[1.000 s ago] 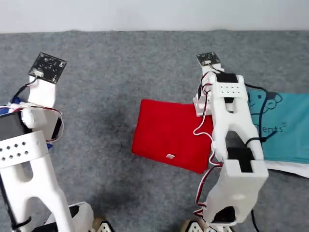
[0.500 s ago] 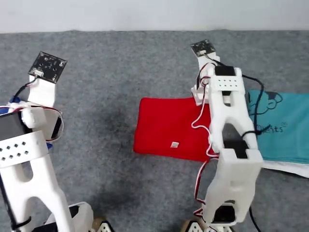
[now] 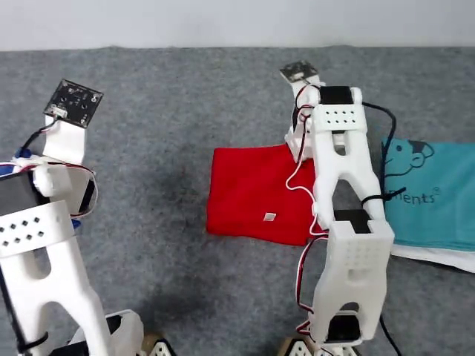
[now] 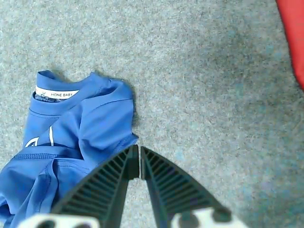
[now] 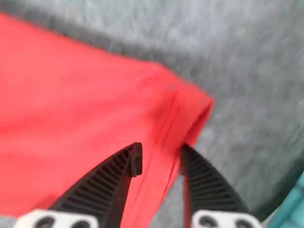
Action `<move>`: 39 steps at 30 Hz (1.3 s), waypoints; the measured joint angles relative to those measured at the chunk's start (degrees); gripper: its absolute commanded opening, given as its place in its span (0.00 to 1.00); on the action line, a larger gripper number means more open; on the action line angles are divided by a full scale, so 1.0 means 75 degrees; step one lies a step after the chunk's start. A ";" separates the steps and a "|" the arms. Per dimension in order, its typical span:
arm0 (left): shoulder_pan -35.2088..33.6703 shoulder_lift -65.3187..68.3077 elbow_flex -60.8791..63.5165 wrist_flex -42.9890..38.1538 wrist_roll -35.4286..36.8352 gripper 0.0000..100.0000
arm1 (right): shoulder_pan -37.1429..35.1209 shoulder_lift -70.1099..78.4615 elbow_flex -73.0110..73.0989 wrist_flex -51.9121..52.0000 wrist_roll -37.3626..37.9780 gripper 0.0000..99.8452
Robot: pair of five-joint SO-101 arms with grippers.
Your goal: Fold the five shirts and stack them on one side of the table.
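Observation:
A folded red shirt (image 3: 252, 194) lies in the middle of the grey table. My right gripper (image 5: 160, 156) is at its far right corner, partly open, with the folded edge between its fingers. The right arm (image 3: 341, 156) stretches over that side of the shirt. At the right a teal shirt (image 3: 434, 196) rests on a white one (image 3: 438, 257). A crumpled blue shirt (image 4: 66, 142) lies by the left arm (image 3: 44, 222). My left gripper (image 4: 140, 156) hangs shut at its edge, holding nothing.
Bare grey table (image 3: 163, 111) spreads between the two arms and along the far side. The table's far edge meets a white wall (image 3: 223, 22). A strip of the red shirt (image 4: 292, 38) lies at the edge of the left wrist view.
My right gripper has moved away from the arm bases and leftward, dragging the red shirt's corner with it. The shirt has turned from tilted to square. The left arm is still.

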 measured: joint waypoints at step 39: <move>0.0000 0.0000 0.0000 0.0082 0.0000 0.02 | 0.0258 0.1805 -0.0434 0.0574 0.0316 0.01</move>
